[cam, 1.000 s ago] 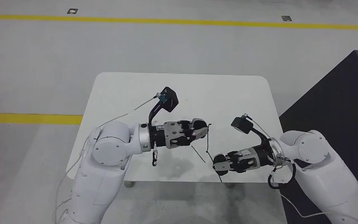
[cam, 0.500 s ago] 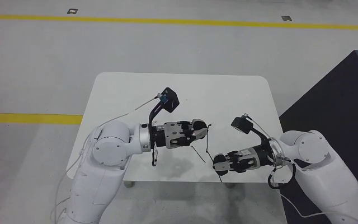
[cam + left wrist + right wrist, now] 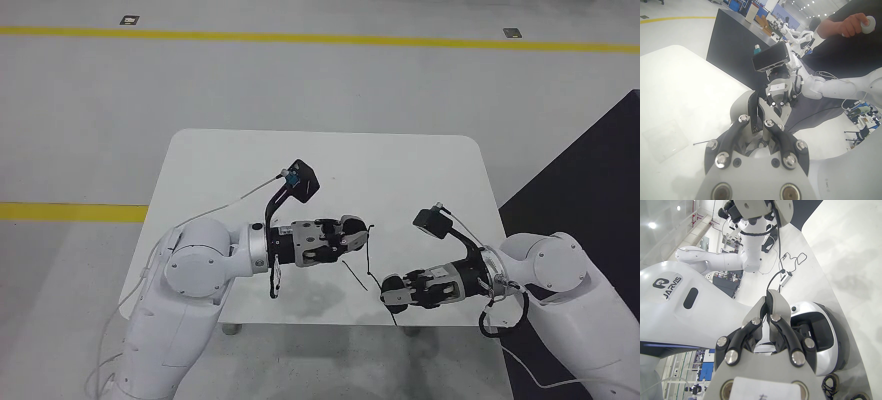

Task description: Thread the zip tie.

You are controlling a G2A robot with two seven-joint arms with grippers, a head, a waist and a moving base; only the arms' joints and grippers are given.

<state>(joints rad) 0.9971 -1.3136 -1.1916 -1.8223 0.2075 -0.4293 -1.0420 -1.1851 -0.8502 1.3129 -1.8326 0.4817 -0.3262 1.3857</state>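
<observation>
Left claw (image 3: 366, 232) and right claw (image 3: 386, 292) are both clamped shut on the zip tie (image 3: 367, 255), over the table. Pull unevenly and I reckon it kinks or slips out.

Glossy white arms (image 3: 200, 270), black fingers (image 3: 752, 108), silver screws (image 3: 741, 118)

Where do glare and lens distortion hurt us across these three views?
Left wrist view: strong wide-angle bending, and the white rounded tabletop is washed out by glare. Right wrist view: the same bowing curves the tabletop's edge; round ceiling lamps show as bright spots. Top view: even light, little distortion, but the thin black zip tie barely stands out.
</observation>
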